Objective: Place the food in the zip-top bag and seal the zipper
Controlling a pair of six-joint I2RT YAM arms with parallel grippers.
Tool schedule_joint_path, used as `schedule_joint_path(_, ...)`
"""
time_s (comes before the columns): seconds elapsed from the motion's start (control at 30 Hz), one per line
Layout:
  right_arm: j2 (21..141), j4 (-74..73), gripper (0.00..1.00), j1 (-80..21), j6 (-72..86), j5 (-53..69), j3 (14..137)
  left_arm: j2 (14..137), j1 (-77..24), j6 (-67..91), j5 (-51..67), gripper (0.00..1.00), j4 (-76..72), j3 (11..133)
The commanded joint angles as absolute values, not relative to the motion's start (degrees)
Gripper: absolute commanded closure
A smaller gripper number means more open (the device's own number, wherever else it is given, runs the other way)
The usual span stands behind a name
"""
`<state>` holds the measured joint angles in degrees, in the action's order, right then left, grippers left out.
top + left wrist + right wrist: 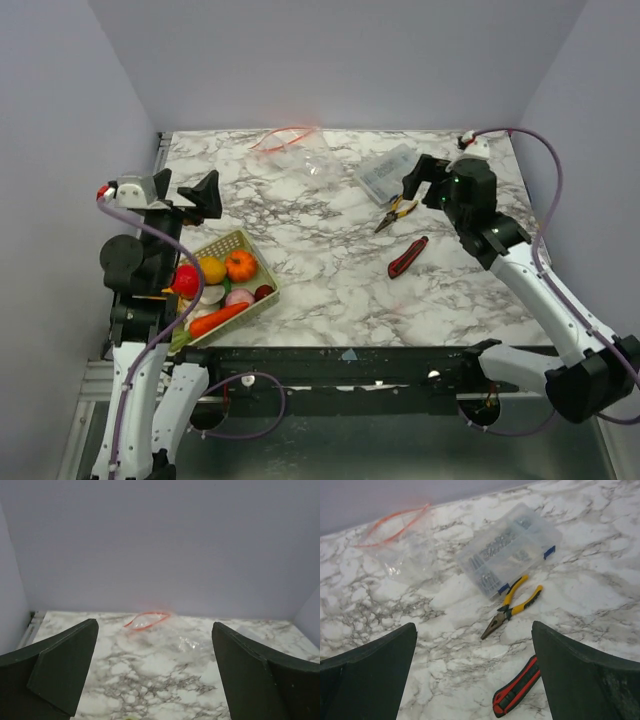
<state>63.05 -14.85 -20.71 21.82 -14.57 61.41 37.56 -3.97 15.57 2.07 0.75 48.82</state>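
Note:
The food lies in a pale green mesh basket (pixel 232 241) at the near left: an orange pumpkin (pixel 240 265), a carrot (pixel 218 320), and yellow, red, white and pink pieces. The zip-top bag (pixel 303 155) lies flat and empty at the far middle of the table, its red-orange zipper (pixel 285 138) gaping open. The bag (pixel 170 637) and the zipper (pixel 147 620) also show in the left wrist view, and both bag (pixel 402 547) and zipper (pixel 395 520) in the right wrist view. My left gripper (pixel 207 195) is open and empty above the basket. My right gripper (pixel 415 180) is open and empty above the tools.
A clear box of small parts (pixel 388 172) sits at the far right, also in the right wrist view (pixel 507 547). Yellow-handled pliers (pixel 512 605) and a red-and-black utility knife (pixel 517 687) lie near it. Grey walls close in three sides.

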Motion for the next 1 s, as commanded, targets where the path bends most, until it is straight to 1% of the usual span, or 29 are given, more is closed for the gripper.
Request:
schedule_joint_path(0.0, 67.00, -15.72, 0.00, -26.52, 24.79, -22.01, 63.00, 36.86, -3.71, 16.57, 10.81, 0.02, 5.79, 48.87)
schedule_joint_path(0.17, 73.76, -13.30, 0.00, -30.15, 26.16, -20.82, 65.77, 38.16, -3.91, 16.93, 15.06, 0.01, 5.44, 48.95)
schedule_joint_path(0.43, 84.65, -1.52, 0.00, -34.31, 24.45, -12.35, 68.46, 41.00, -4.57, 17.01, 14.81, 0.02, 7.64, 47.77)
schedule_joint_path(0.57, 93.29, 0.83, 0.00, -36.18, 18.13, -12.56, 75.39, 43.70, -4.57, 17.67, 16.56, 0.01, 9.67, 49.47)
schedule_joint_path(0.73, 104.82, 3.14, 0.00, -37.24, 8.84, -10.94, 84.91, 43.91, -4.74, 20.14, 20.82, 0.01, 7.48, 48.13)
schedule_joint_path(0.97, 120.75, 0.19, 0.00, -38.62, -2.54, -15.70, 102.51, 45.61, -5.10, 22.37, 24.33, 0.02, 7.21, 48.51)
